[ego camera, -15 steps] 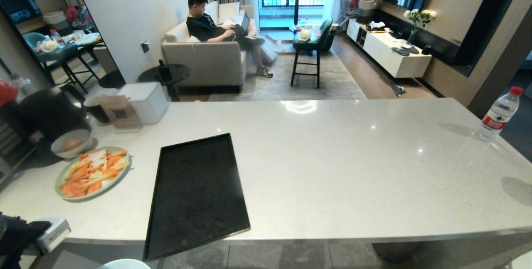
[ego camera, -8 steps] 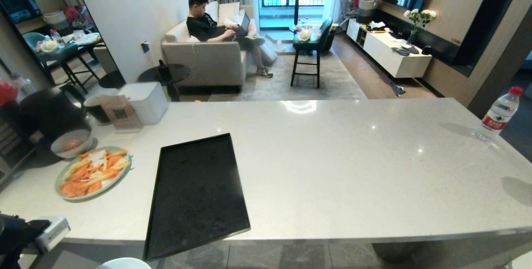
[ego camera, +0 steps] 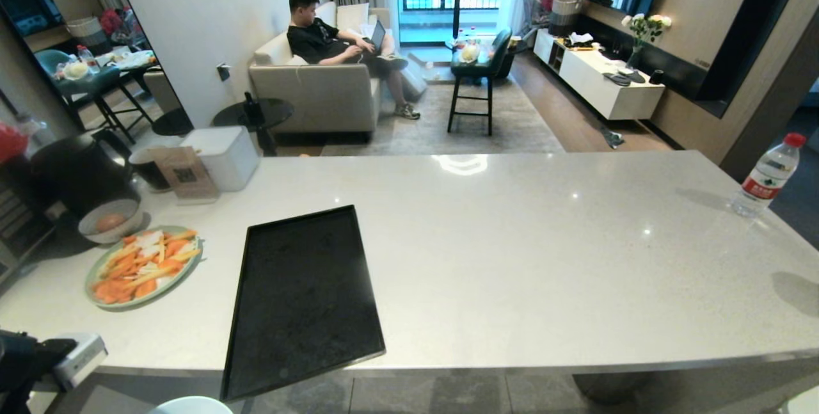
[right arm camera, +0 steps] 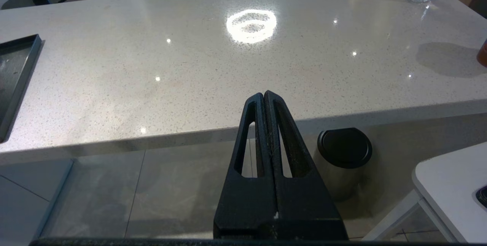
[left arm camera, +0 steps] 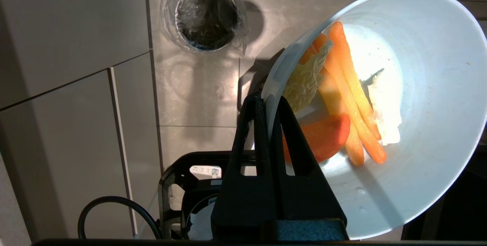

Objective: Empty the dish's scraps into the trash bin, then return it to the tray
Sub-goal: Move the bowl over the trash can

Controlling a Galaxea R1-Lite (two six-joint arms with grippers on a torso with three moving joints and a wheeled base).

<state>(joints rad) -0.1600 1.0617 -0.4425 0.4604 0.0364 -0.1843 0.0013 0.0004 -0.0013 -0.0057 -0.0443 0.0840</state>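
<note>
The dish [left arm camera: 426,86], a white bowl, hangs tilted over the floor beside the counter. My left gripper [left arm camera: 268,99] is shut on its rim, one finger inside and one outside. The scraps [left arm camera: 344,86], orange carrot pieces and pale bits, lie inside the bowl against its low side. The trash bin [left arm camera: 207,16], dark and lined with a clear bag, stands on the floor tiles beyond the dish, off to one side of it. In the head view only the dish's rim [ego camera: 192,405] shows, at the bottom edge. The black tray [ego camera: 301,299] lies bare on the counter. My right gripper [right arm camera: 263,94] is shut on nothing, parked before the counter's edge.
On the counter's left stand a green plate of carrot sticks [ego camera: 142,265], a grey-white bowl [ego camera: 110,220], a black kettle [ego camera: 80,171] and a white box [ego camera: 221,155]. A water bottle [ego camera: 768,176] stands far right. A black-lidded can [right arm camera: 344,151] stands under the counter. A person [ego camera: 320,36] sits on the sofa.
</note>
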